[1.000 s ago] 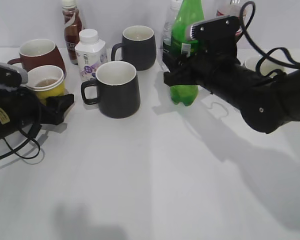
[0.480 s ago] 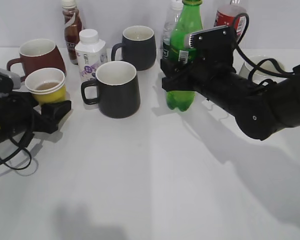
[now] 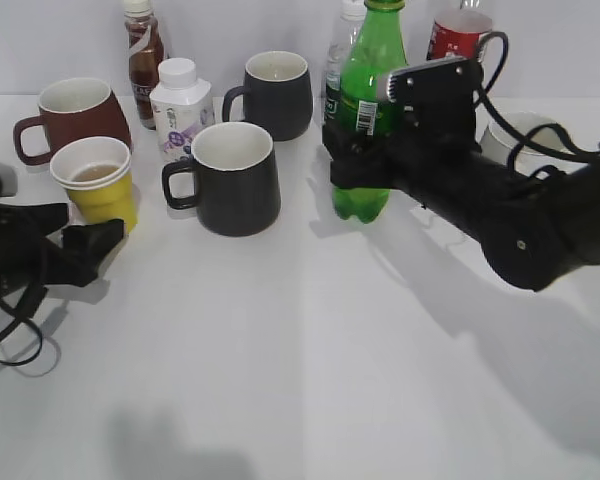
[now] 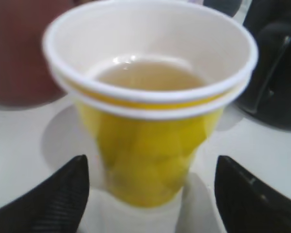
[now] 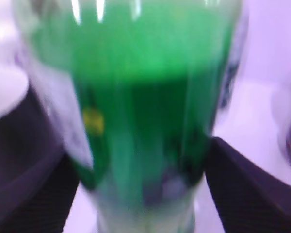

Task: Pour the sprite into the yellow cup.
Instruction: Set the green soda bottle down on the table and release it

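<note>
Now: right gripper [image 3: 355, 165] clamped on sprite [image 3: 365, 90], bottle upright on table [image 3: 300, 350]. Left gripper [image 4: 148, 187] open, fingers flanking yellow cup [image 4: 150, 141] without contact.

Left gripper [image 3: 80, 238] sits low at the left edge, jaws spread wide with the yellow cup between them. Right arm [image 3: 525, 225] reaches in from the right, its gripper [image 3: 358, 150] clamped on the sprite [image 3: 365, 110], holding it upright.

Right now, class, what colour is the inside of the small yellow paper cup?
White inside the small yellow paper cup, clearest in the left wrist view.
</note>
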Available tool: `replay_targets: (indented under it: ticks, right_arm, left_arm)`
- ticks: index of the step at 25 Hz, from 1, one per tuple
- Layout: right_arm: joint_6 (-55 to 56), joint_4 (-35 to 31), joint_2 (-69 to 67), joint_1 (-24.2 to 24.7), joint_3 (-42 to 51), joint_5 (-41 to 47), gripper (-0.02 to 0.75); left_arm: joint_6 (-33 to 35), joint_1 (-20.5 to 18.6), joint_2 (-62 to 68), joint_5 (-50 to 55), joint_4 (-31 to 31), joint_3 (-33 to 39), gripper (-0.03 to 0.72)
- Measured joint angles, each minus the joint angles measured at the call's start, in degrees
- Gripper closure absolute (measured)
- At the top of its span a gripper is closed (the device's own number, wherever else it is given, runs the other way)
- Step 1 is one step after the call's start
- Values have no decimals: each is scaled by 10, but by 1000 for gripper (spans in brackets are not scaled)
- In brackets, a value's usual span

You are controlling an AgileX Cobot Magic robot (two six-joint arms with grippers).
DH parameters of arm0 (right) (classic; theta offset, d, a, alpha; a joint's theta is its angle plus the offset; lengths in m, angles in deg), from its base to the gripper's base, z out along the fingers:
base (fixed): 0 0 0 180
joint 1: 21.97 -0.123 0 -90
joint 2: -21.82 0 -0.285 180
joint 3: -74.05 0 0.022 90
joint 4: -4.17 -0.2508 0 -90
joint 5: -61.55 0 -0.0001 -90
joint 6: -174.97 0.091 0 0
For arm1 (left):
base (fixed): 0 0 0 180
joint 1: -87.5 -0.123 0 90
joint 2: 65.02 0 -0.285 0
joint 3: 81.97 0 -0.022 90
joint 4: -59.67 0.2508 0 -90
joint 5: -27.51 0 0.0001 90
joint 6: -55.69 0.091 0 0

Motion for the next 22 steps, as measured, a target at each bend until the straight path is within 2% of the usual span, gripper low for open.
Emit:
replay_targets:
  ticks: [4, 8, 15, 19, 22]
  right_arm:
    - [0, -1, 20, 0, 27, 9, 138]
    - [2, -2, 39, 0, 46, 53, 138]
    - [36, -3, 77, 0, 72, 138, 142]
    - [53, -2, 121, 0, 74, 257, 142]
    - [59, -2, 165, 0, 74, 352, 142]
  left_arm:
    - [-5, 0, -31, 1, -20, 32, 69]
    - [-51, 0, -73, 36, -30, 63, 69]
    - [-142, 0, -190, 270, -32, 70, 83]
    - [-189, 9, -287, 407, -36, 69, 92]
    - [-203, 37, -369, 545, -65, 48, 97]
